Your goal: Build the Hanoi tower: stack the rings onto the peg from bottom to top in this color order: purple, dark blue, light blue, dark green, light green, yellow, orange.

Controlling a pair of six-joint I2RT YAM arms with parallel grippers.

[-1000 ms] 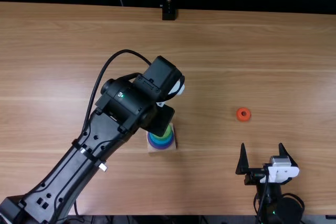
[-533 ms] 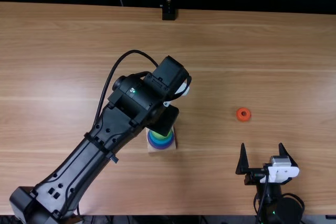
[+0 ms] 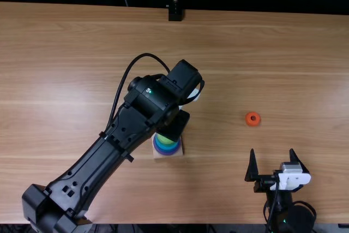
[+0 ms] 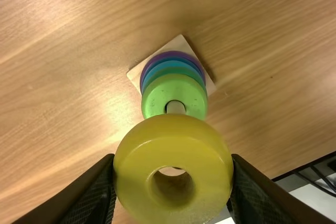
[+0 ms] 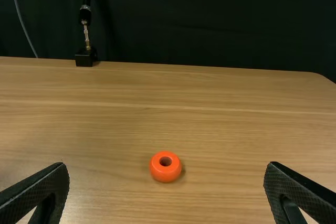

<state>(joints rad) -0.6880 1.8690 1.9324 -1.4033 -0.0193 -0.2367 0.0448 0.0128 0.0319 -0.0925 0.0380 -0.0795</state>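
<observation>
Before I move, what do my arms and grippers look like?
The left arm is black, with a looping black cable and small green light. The left gripper and right gripper have black, textured fingers; the right has a white block.

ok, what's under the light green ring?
Going down: a dark green rim, a blue rim, a purple rim, then the base. The rest of each is covered; can't tell if the blue is one ring or two.

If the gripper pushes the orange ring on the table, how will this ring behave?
The orange ring lies flat, so it would probably slide rather than roll. Its rounded, slightly shiny side may be somewhat slippery. It looks solid, so likely stiff.
</observation>
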